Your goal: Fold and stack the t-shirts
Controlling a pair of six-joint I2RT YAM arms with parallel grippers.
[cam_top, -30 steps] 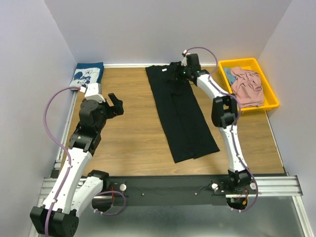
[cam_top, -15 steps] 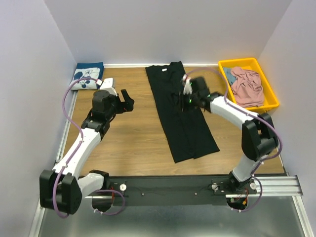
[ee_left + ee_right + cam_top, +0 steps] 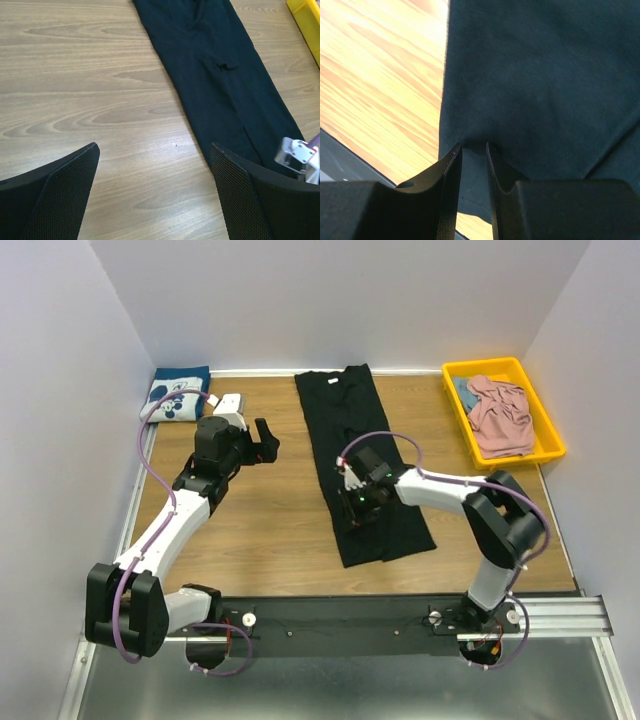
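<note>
The large black t-shirt (image 3: 345,415) lies as a long folded strip down the middle of the table; it also shows in the left wrist view (image 3: 220,40). My right gripper (image 3: 357,498) is low on its near half, jaws nearly closed and pinching a small pucker of the black cloth (image 3: 545,75) at the tips (image 3: 472,146). My left gripper (image 3: 268,440) is open and empty over bare wood (image 3: 154,146), left of the shirt. The navy mouse-print t-shirt (image 3: 178,392) lies folded at the back left. The pink t-shirt (image 3: 500,415) lies crumpled in the tray.
A yellow tray (image 3: 490,364) stands at the back right; its corner shows in the left wrist view (image 3: 305,15). Grey walls close in the table on three sides. A metal rail (image 3: 350,615) runs along the near edge.
My right gripper has slid from the shirt's collar end toward the near end, and the near end has shifted slightly left. My left arm has reached forward and right, toward the shirt.
</note>
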